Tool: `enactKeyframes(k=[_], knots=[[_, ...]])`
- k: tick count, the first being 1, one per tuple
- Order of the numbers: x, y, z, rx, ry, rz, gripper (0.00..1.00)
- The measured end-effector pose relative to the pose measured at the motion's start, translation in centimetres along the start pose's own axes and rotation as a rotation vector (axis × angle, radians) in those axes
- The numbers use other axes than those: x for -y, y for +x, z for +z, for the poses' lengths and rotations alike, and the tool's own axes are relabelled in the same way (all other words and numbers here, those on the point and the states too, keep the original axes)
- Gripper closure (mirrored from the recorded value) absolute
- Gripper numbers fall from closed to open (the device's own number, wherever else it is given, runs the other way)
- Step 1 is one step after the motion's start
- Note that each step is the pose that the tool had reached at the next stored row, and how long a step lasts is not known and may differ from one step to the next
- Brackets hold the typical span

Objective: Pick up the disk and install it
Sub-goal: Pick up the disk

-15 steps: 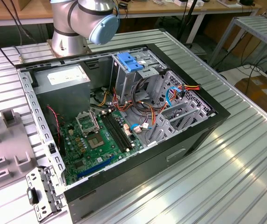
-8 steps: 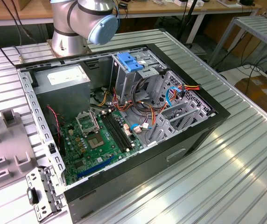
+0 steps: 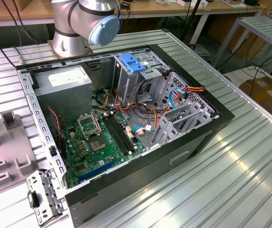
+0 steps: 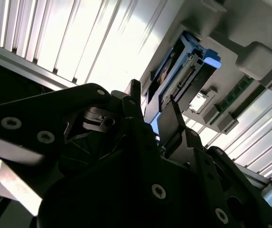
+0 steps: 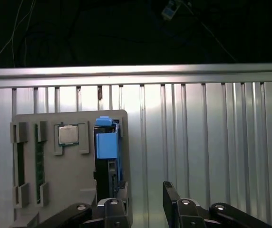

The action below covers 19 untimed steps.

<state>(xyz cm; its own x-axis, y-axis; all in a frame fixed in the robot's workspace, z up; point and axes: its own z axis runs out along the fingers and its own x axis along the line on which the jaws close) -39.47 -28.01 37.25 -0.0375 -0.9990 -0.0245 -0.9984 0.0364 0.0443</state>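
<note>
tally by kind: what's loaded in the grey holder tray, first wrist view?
disk: 1
processor chip: 1
memory sticks: 2
Total: 4

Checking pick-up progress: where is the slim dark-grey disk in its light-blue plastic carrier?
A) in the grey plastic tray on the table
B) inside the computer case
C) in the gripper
A: in the first wrist view the disk sits in the grey tray, and the open gripper holds nothing.

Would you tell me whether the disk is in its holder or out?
In: the disk stands in the grey holder's slot, the open gripper not holding it.
</note>
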Motion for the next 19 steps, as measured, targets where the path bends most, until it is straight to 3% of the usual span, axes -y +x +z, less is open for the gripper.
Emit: enactKeyframes(k=[19], knots=[[-0.09, -2.1, 0.31, 0.0, 0.0, 0.0, 0.58]])
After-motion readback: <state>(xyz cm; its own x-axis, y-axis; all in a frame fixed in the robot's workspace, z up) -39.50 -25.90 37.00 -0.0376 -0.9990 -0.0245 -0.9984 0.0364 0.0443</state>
